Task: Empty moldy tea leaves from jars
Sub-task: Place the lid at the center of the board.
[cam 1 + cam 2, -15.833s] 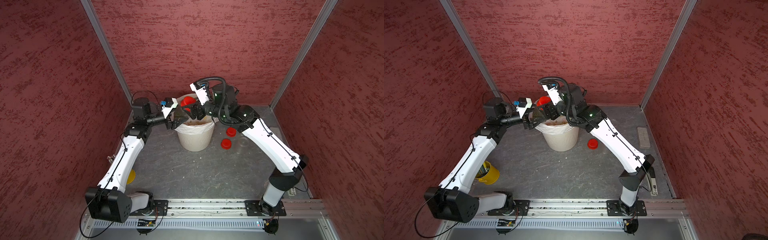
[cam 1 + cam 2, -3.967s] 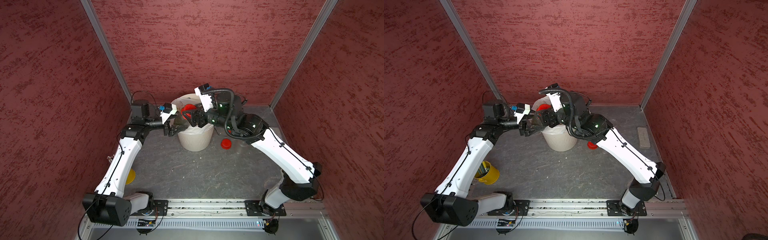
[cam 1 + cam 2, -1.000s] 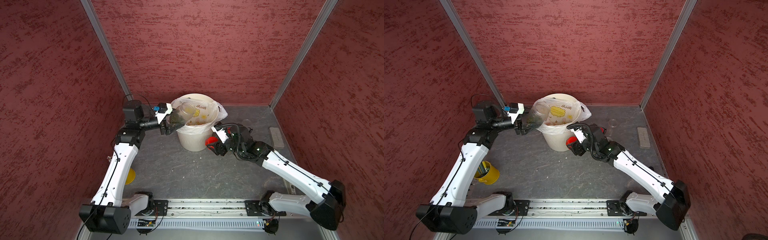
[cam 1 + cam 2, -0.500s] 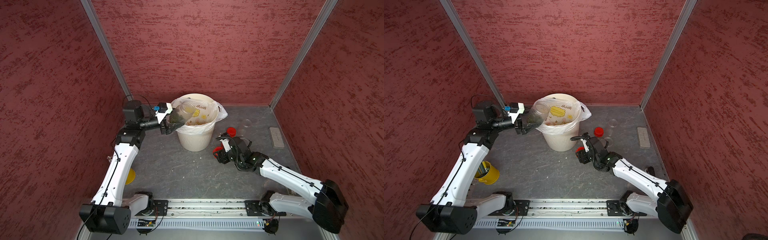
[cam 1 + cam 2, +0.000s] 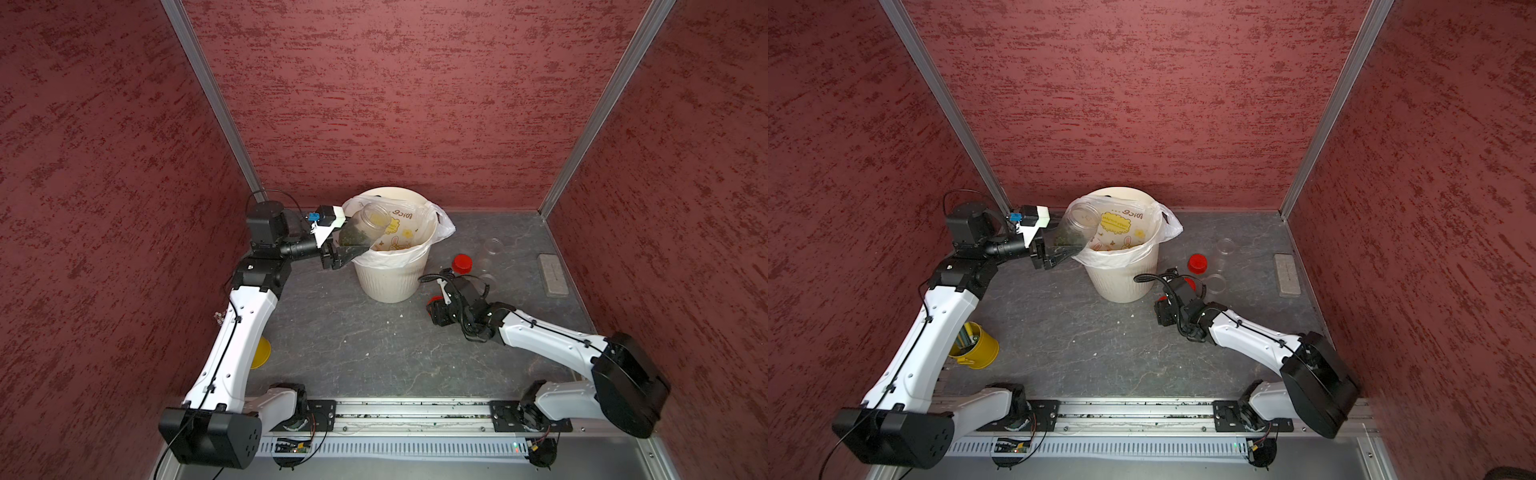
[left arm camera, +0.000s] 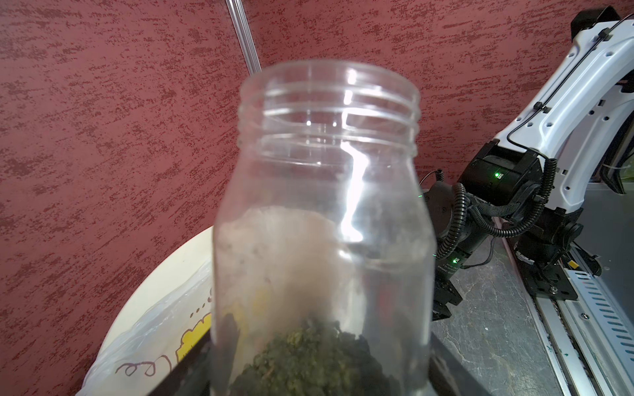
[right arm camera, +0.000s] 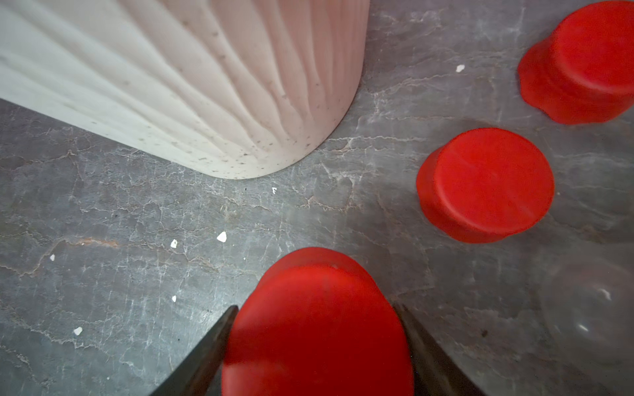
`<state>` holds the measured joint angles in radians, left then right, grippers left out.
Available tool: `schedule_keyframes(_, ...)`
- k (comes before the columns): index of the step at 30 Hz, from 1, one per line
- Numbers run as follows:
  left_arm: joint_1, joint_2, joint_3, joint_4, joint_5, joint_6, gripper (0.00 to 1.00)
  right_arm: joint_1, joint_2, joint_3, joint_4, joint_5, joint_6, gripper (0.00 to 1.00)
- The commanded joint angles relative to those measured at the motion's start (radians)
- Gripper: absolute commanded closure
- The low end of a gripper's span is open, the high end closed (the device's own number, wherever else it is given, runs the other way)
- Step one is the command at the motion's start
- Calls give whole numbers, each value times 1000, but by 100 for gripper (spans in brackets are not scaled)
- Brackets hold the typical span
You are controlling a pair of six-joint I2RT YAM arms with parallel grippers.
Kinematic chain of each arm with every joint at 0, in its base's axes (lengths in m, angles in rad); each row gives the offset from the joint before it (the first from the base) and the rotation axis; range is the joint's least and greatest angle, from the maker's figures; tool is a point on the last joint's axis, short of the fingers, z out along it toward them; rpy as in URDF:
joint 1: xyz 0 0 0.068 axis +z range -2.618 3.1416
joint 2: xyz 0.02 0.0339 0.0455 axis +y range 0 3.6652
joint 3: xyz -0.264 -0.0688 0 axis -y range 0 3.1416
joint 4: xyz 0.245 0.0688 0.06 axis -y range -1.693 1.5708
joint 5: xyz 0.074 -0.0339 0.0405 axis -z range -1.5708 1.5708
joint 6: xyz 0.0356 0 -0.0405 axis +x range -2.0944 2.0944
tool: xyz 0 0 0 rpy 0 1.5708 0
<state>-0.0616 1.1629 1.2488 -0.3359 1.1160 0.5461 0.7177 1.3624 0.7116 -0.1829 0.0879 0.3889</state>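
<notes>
Starting at my left, a yellow cup point(image 5: 976, 347) stands by the left arm's base, well apart from the work. The left gripper point(image 5: 351, 245) is clamped on the open jar point(image 5: 368, 224), which has no lid and is tilted so its mouth reaches over the rim of the bin point(image 5: 390, 286). I take it the jar is held there so anything that slides out lands in the white bag point(image 5: 442, 226) lining the bin. The tea leaves point(image 6: 308, 360) sit packed at the base end, so I judge the pour is not yet done and needs a steeper tip. The lower finger is close above the bin's rim and the side wall is near the elbow, so I would turn the wrist rather than reach further.

Right of the bin, two loose lids point(image 7: 485, 185) point(image 7: 583, 65) lie flat on the table. The right gripper point(image 7: 315, 307) is low beside them, its jaws closed on a third red lid point(image 7: 315, 336). I cannot tell whether that lid touches the table. Setting it with the others would keep the lids together and clear of the bin.

Further right, two empty jars point(image 5: 493, 246) point(image 5: 484, 278) stand close to the lids, leaving that patch crowded. A grey block point(image 5: 552, 274) lies near the right wall. The open floor is in front, toward the rail.
</notes>
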Motion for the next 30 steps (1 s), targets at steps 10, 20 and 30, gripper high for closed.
schedule_keyframes(10, -3, -16, -5, 13, -15, -8, 36, -11, 138, -12, 120, 6, 35, 67)
schedule_keyframes(20, -3, -15, -7, 10, -18, -3, 36, -12, 193, -10, 121, 9, 48, 54)
schedule_keyframes(30, -2, -19, -8, 8, -26, 0, 36, -13, 202, -9, 105, 19, 54, 34)
